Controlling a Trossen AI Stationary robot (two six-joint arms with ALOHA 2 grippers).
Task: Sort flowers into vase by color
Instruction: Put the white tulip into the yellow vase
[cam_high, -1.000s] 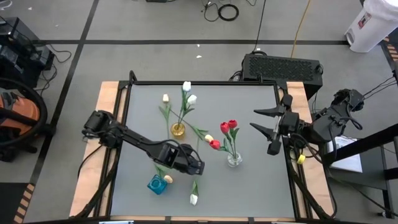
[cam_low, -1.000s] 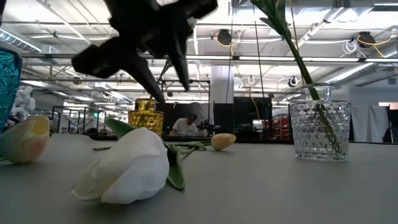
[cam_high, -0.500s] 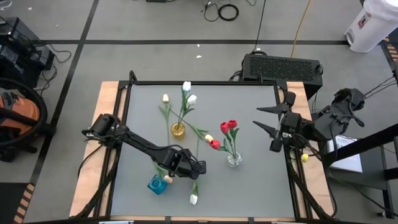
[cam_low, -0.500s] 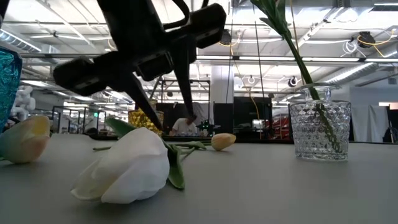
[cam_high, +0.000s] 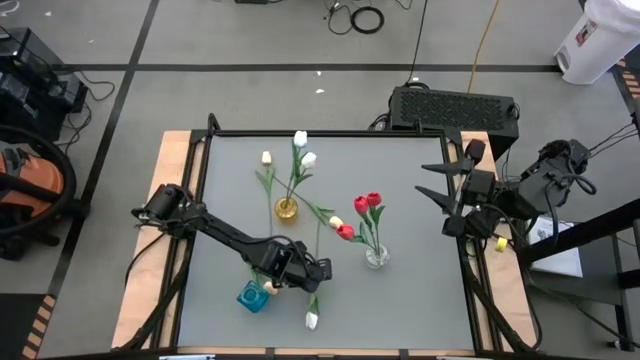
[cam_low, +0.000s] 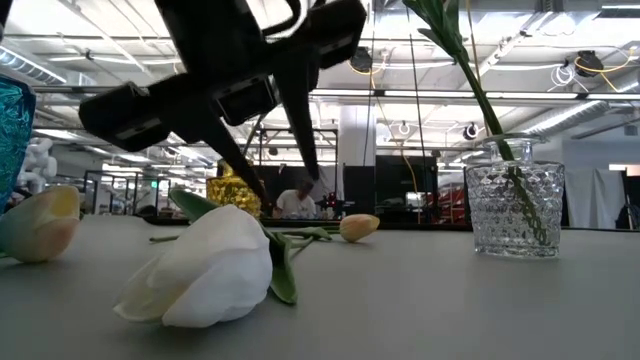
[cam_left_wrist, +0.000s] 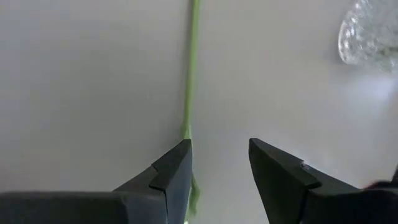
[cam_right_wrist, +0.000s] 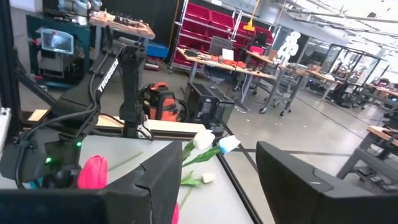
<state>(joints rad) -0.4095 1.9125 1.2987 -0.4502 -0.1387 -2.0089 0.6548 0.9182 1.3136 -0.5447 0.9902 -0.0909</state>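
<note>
Left gripper (cam_high: 313, 270), fingers apart and empty, has dropped low over the white tulip (cam_high: 312, 320) lying at the table's (cam_high: 420, 300) near edge, its stem just beside one fingertip; a grasp looks imminent.

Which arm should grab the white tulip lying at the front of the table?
Left. Its open gripper hangs right over that white tulip's stem. The right gripper waits at the table's far right edge, open.
</note>
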